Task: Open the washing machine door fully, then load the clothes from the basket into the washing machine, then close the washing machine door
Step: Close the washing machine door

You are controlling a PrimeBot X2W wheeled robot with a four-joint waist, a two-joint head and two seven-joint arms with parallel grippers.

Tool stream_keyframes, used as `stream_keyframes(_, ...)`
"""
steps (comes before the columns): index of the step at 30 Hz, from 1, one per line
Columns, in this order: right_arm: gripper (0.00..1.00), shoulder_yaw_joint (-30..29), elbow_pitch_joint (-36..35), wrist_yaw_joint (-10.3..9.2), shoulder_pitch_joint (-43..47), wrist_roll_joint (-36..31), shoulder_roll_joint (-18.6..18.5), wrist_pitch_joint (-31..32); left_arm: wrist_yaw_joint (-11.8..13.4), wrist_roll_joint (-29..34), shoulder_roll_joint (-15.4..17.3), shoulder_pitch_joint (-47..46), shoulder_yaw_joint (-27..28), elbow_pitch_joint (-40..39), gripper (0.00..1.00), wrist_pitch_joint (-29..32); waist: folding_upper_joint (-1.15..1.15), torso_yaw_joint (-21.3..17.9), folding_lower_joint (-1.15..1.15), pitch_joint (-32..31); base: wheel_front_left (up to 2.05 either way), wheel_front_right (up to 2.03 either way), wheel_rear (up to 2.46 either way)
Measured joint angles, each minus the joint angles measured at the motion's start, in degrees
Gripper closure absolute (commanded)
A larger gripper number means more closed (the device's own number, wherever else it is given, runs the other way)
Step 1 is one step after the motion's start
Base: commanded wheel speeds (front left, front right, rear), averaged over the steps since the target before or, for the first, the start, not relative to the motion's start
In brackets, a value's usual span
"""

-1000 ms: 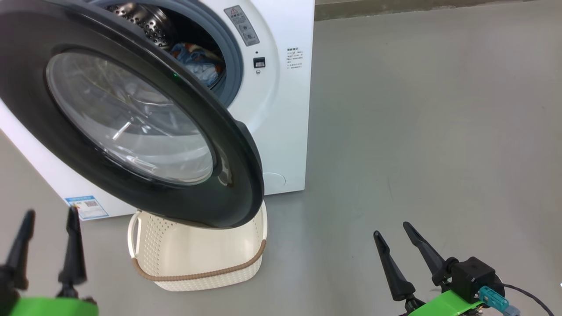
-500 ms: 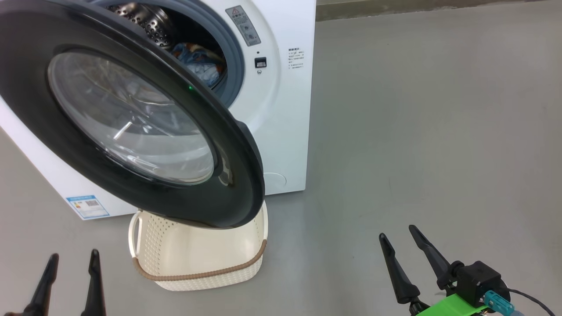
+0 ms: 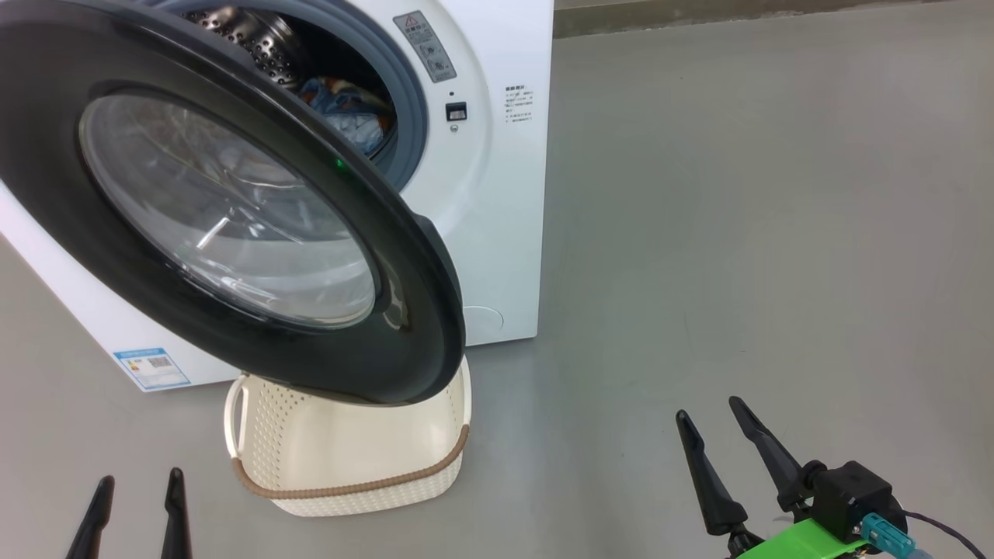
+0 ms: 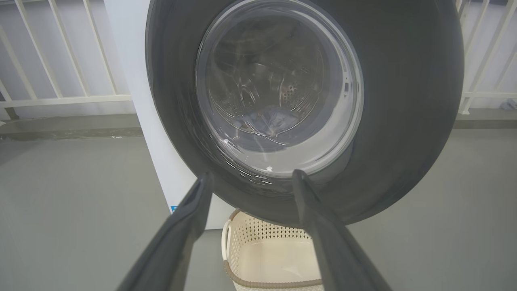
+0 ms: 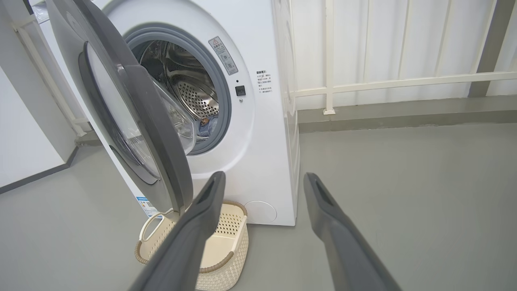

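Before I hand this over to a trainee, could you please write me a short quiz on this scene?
1. True or false: the basket holds the clothes.
2. The door is: A) shut, B) open, hanging above the basket, C) taken off.
3. What are the left gripper and right gripper holding?

Key: 1 false, the clothes lie in the drum; 2 B; 3 nothing, both are open.
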Motion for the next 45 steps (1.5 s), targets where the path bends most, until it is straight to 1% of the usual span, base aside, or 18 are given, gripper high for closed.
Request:
stream_keyframes(7, 0.0, -0.1, 0.0, 0.0, 0.0, -0.5, 0.0, 0.0, -0.4, 1.0, -1.2, 0.0, 1.4, 0.6, 0.0, 0.0, 0.0, -0.2, 0.0, -0.1, 0.0, 0.0, 0.0)
stream_keyframes(23, 0.0, -0.3, 0.0, 0.0, 0.9, -0.5, 0.1, 0.0, -1.7, 2.5, -2.7, 0.0, 2.7, 1.0, 0.0, 0.0, 0.0, -0.3, 0.0, -0.2, 0.0, 0.0, 0.0)
stream_keyframes(24, 0.2, -0.3, 0.0, 0.0, 0.9, -0.5, 0.1, 0.0, -1.7, 2.5, -2.8, 0.0, 2.7, 1.0, 0.0, 0.0, 0.0, -0.3, 0.0, -0.2, 0.0, 0.0, 0.0)
stream_keyframes(25, 0.63, -0.3, 0.0, 0.0, 0.9, -0.5, 0.1, 0.0, -1.7, 2.5, -2.9, 0.0, 2.8, 1.0, 0.0, 0.0, 0.0, -0.2, 0.0, -0.2, 0.0, 0.0, 0.0)
stream_keyframes(26, 1.0, -0.3, 0.0, 0.0, 0.9, -0.5, 0.1, 0.0, -1.8, 2.5, -3.0, 0.0, 2.8, 1.0, 0.0, 0.0, 0.0, -0.2, 0.0, -0.2, 0.0, 0.0, 0.0)
stream_keyframes(30, 1.0, -0.5, -0.1, 0.0, 0.9, -0.5, 0.1, 0.0, -2.1, 3.2, -3.2, 0.0, 3.0, 1.0, 0.0, 0.0, 0.0, -0.2, 0.0, -0.1, 0.0, 0.0, 0.0)
stream_keyframes(33, 1.0, -1.1, -1.7, 0.0, 0.9, -0.5, 0.2, 0.0, -2.2, 3.4, -3.4, 0.0, 3.2, 1.0, 0.0, 0.0, 0.0, -0.2, 0.0, 0.1, 0.0, 0.0, 0.0)
stream_keyframes(39, 1.0, -0.2, -9.0, 0.0, -1.2, -1.1, 0.2, 0.0, -2.3, 3.4, -3.7, 0.0, 3.4, 1.1, 0.0, 0.0, 0.0, -0.1, 0.0, 0.4, 0.0, 0.0, 0.0)
stream_keyframes(43, 1.0, 2.9, -15.0, 0.0, -5.3, -1.1, -0.6, -0.3, -2.3, 3.4, -4.0, -0.1, 3.5, 1.4, 0.0, 0.0, 0.0, 0.3, 0.0, 0.4, 0.0, 0.0, 0.0)
stream_keyframes(45, 1.0, 5.1, -17.9, 0.0, -7.5, -1.1, -1.1, -0.4, -2.8, 3.5, -4.0, -0.1, 3.4, 1.5, 0.0, 0.0, 0.0, 0.6, 0.0, 0.4, 0.0, 0.0, 0.0)
